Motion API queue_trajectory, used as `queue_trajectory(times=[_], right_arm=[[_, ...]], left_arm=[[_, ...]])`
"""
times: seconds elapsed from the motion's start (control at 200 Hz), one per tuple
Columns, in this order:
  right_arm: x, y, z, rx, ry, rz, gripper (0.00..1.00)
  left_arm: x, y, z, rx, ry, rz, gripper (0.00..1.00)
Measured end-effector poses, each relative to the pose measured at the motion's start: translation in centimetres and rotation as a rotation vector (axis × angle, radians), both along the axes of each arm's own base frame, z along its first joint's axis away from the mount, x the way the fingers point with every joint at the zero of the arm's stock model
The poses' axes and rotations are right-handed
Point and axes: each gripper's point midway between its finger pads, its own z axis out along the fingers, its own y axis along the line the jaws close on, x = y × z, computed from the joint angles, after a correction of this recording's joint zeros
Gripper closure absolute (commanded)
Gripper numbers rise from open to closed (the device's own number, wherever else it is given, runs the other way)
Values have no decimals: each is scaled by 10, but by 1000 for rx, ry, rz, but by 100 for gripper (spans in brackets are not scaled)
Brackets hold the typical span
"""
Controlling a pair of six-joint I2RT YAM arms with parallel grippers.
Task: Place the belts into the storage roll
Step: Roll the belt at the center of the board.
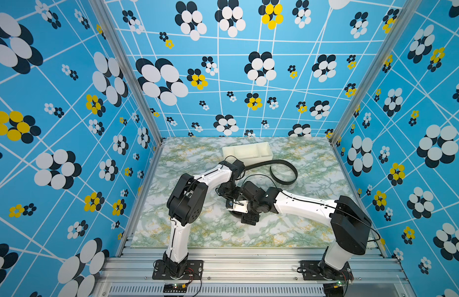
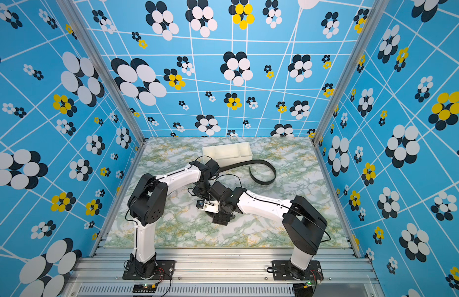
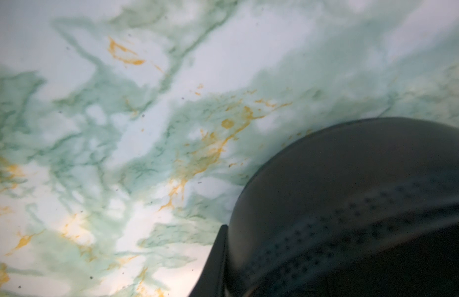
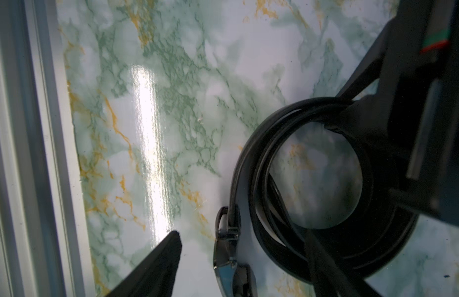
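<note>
Evidently so the coiled belt [image 4: 251,180] cannot spring loose, we clamp its rim in the left gripper [image 4: 333,113], well apart from the storage roll [image 1: 247,151], while our right gripper [image 4: 241,234] stands jaws apart astride its buckle [image 4: 227,246], and the other belt [image 1: 294,172] lies uncurled just beside that roll.

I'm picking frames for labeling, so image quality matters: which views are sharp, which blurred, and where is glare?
Both top views: sharp, evenly lit, no glare on the table. Left wrist view: out of focus throughout, the coiled belt a dark smear. Right wrist view: a bright glare streak on the table, the coiled belt and its buckle fairly sharp.
</note>
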Motion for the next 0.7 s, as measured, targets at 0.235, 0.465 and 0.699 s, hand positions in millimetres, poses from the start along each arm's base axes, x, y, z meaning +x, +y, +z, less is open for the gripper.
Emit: queue_trajectory(times=[0.235,0.465,0.699], right_arm=[[7,7,-12,-21,9,-11,23],[12,14,-23,-41,22,-24,40],[13,14,-29,-54,33,-28,56]], left_arm=[[0,0,0,0,0,0,100],[0,0,0,0,0,-3,100],[0,0,0,1,2,-5,100]])
